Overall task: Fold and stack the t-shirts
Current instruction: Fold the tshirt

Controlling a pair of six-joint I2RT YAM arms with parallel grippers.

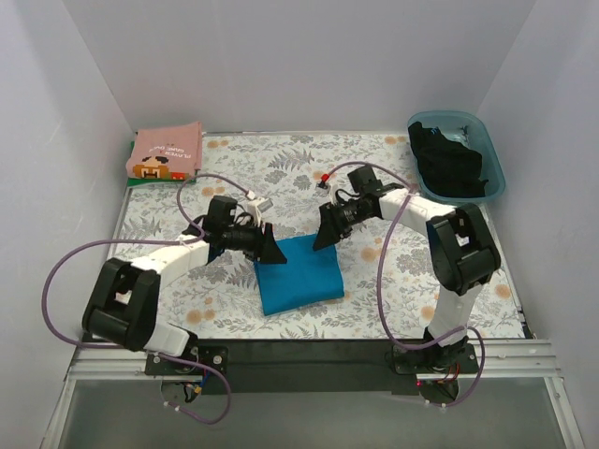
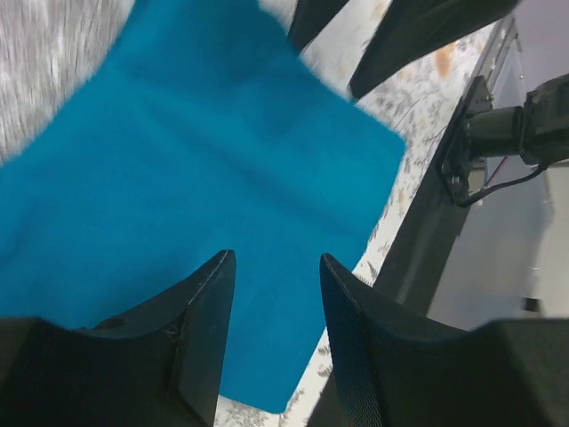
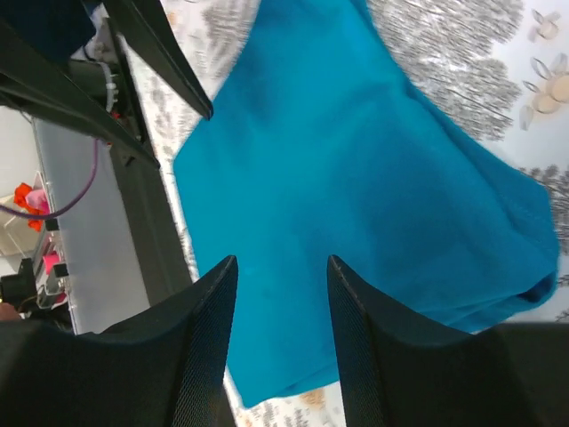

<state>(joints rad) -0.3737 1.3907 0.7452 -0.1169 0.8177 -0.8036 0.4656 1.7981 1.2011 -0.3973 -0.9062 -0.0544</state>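
Note:
A folded teal-blue t-shirt [image 1: 298, 273] lies as a rough rectangle at the table's front middle; it fills the left wrist view [image 2: 196, 169] and the right wrist view [image 3: 356, 187]. My left gripper [image 1: 274, 251] hovers open and empty over its far left corner, jaws apart [image 2: 276, 262]. My right gripper [image 1: 325, 238] hovers open and empty over its far right corner [image 3: 281, 263]. A folded pink t-shirt with pixel-art print [image 1: 167, 151] lies on a green one [image 1: 140, 181] at the back left. A black t-shirt [image 1: 447, 161] sits in the tub.
A translucent blue plastic tub [image 1: 491, 159] stands at the back right. The floral table covering [image 1: 290, 164] spans the table. White walls close in on three sides. The arms' black base rail [image 1: 309, 354] runs along the near edge.

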